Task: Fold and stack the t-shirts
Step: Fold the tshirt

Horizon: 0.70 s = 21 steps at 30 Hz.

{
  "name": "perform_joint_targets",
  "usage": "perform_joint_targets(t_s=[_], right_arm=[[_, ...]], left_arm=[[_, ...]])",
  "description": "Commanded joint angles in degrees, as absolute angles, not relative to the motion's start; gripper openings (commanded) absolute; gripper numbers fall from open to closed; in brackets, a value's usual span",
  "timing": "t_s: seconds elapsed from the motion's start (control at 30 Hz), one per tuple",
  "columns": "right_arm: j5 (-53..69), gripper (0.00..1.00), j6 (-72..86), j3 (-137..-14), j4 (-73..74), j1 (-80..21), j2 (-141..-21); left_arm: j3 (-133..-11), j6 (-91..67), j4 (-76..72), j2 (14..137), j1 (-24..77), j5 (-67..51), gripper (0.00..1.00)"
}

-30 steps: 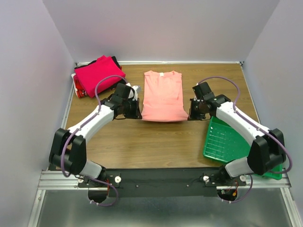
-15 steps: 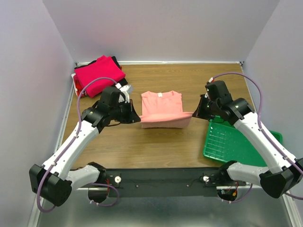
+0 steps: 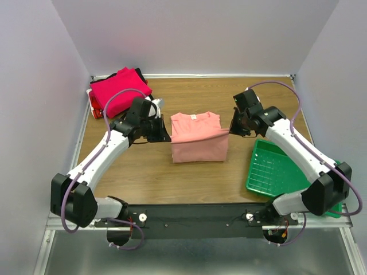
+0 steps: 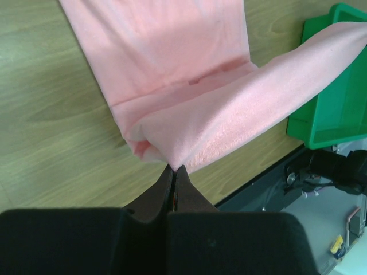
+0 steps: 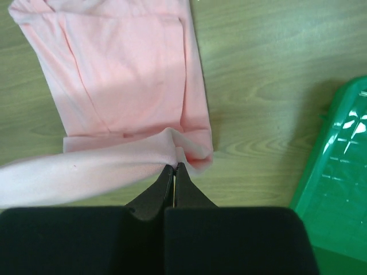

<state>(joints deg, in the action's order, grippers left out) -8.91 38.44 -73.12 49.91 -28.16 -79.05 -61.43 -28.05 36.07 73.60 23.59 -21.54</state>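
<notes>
Left gripper (image 4: 174,169): fingers pressed together, pinching one hem corner of the salmon-pink t-shirt (image 3: 198,140), the corner farther from the green tray (image 3: 269,172). Right gripper (image 5: 174,166): fingers likewise closed on the hem corner nearer the tray. Between the two grips the raised hem stretches as a band above the rest of the shirt, which lies flat on the wooden table (image 3: 166,177) just left of the tray, collar at the far end. Well left of the tray and farther back sits a pile of t-shirts (image 3: 117,89) — magenta on top, red and black at its edges.
</notes>
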Motion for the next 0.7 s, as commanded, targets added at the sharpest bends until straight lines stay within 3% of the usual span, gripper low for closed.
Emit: perform_joint_targets(t_s=[0.0,0.67], right_arm=[[-19.2,0.0,36.1,-78.4,48.5,-27.5,-83.0],[-24.8,0.0,26.5,-104.0,44.6,-25.2,-112.1]], left_arm=[[-64.0,-24.4,35.8,76.3,20.7,-20.5,0.0],[-85.1,-14.9,35.6,102.9,14.9,-23.6,0.0]])
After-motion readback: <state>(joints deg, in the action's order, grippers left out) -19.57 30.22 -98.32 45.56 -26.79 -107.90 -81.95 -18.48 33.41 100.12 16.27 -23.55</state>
